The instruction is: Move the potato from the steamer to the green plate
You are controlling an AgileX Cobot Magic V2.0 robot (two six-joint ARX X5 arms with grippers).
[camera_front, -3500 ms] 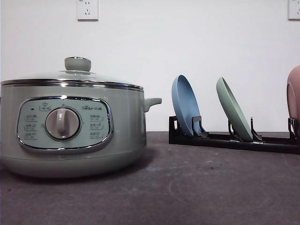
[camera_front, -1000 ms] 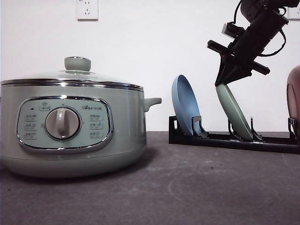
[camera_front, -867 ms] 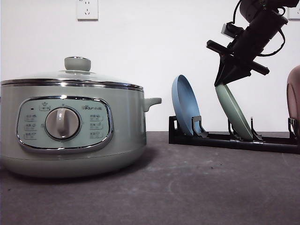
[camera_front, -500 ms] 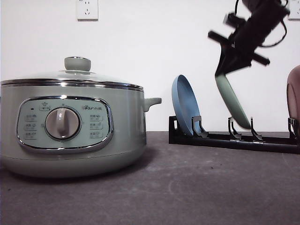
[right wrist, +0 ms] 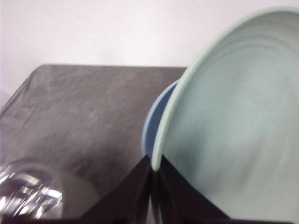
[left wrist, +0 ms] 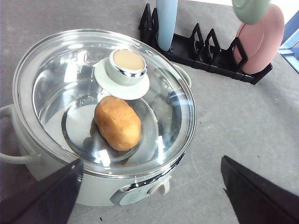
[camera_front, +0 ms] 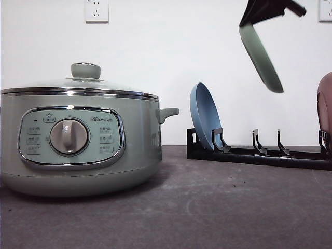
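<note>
- The steamer (camera_front: 78, 140) is seen near left, lid on, with the potato (left wrist: 117, 122) lying inside; its panel writing cannot be read
- The left gripper (left wrist: 149, 196) is held with fingers wide apart above the steamer
- Far right, the green plate (camera_front: 261, 57) is gripped at its rim by the right gripper (camera_front: 249, 19), above the rack (camera_front: 259, 154) holding the blue plate (camera_front: 205, 122)

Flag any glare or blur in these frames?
Left wrist view: window glare streaks the steamer's glass lid, yet the potato stays readable. Right wrist view: soft overall, green plate slightly smeared. Front view: sharp, evenly lit.
</note>
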